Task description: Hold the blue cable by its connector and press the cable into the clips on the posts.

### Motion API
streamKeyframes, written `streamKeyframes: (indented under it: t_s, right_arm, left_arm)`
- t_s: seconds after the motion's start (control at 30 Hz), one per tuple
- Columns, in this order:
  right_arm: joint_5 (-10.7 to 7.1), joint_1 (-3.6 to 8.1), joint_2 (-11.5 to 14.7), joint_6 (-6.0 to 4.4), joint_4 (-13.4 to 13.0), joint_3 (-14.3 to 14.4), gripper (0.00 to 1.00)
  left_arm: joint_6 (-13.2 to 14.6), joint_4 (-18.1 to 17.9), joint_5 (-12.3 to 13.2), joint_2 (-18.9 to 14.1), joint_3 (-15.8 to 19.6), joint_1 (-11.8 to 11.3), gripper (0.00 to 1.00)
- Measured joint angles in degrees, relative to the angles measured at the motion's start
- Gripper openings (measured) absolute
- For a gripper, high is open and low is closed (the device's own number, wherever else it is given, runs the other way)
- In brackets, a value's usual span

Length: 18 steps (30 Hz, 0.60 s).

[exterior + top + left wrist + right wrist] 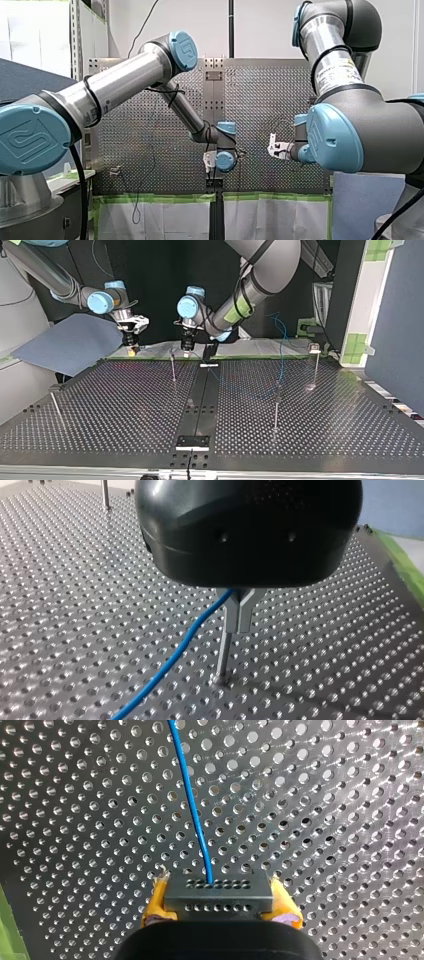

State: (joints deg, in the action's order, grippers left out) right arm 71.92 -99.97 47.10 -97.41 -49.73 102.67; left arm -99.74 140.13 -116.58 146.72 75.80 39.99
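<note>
- since the blue cable [189, 795] leaves its connector [218, 892] straight ahead of my right gripper [220, 902], its long axis there runs directly away from that gripper over the perforated table [75, 820], with only a slight curve.
- my right gripper is closed on the connector, with a yellow pad [159, 900] on each side of the dark block. in the top view it hangs over the far edge of the table, left of the middle.
- further along, in the left wrist view, the cable slants up off the table to the forked clip [239, 612] on a thin post [224, 655]. it meets the fork at one prong, and whether it sits down inside i cannot tell.
- my left gripper [187, 346] hangs just above that clip, its black body covering the top of the fork. whether it is open or closed i cannot tell.
- as i judge it, the coming move turns on the cable lying at the fork's mouth, under my left gripper. the press would go down along the post while my right gripper holds the line from the left of the top view.
- my left arm is the nearer to this clip. a second post [276, 412] stands well apart, nearer and to the right in the top view.
</note>
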Motion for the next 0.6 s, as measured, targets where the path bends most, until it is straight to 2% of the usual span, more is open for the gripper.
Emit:
streamKeyframes:
  t_s: [0.23,0.6]
  right_arm:
    - [-0.07,-0.01,-1.32,0.05,0.07,-0.79,0.00]
    - [-0.14,-0.01,-1.51,-0.19,0.20,-2.19,0.00]
  left_arm:
    - [-0.01,1.55,1.22,0.00,-1.92,-1.13,0.01]
    - [-0.72,2.90,3.79,0.13,-2.93,-2.35,0.01]
